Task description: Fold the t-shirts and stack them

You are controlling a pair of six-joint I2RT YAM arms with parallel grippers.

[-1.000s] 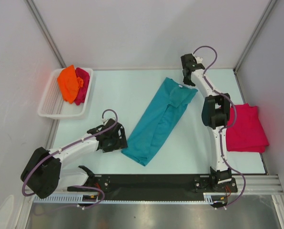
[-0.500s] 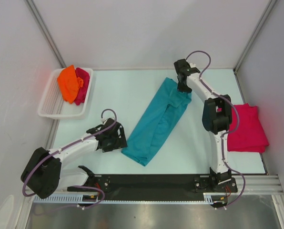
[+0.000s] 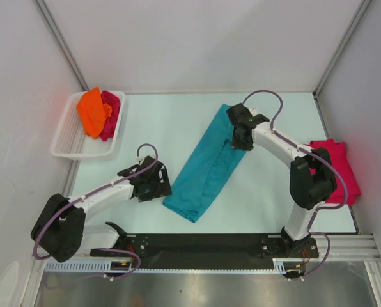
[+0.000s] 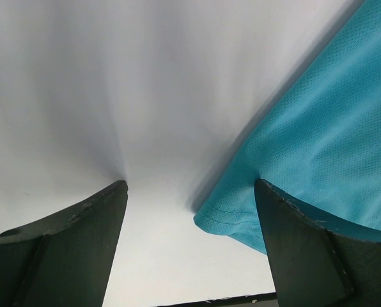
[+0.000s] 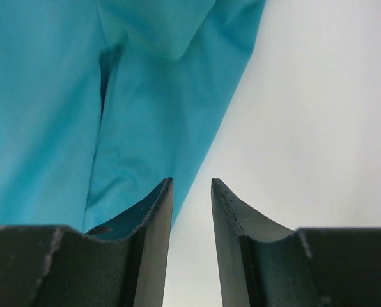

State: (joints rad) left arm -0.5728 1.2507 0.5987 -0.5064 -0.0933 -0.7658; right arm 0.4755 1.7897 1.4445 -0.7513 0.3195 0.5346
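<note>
The teal t-shirt point(image 3: 206, 169) lies as a long diagonal strip in the middle of the table. My right gripper point(image 3: 240, 137) is low over its far right edge. In the right wrist view the jaws point(image 5: 191, 182) stand a narrow gap apart with bare table between them, and the teal cloth point(image 5: 114, 83) lies to their left. My left gripper point(image 3: 157, 185) is open beside the shirt's near left corner, which shows between the jaws point(image 4: 189, 185) as a teal hem point(image 4: 331, 128). An orange shirt point(image 3: 91, 112) and a crimson-pink shirt point(image 3: 110, 115) sit bunched in the basket. A folded crimson-pink shirt point(image 3: 337, 157) lies at the right.
The white slatted basket point(image 3: 62, 147) stands at the far left by the wall. Grey walls and metal posts close in the table on three sides. A black rail point(image 3: 203, 246) runs along the near edge between the arm bases.
My right gripper has moved from the shirt's far collar end toward me and left, over the shirt. The shirt's far right corner has not shifted with it. The left arm has barely moved.
</note>
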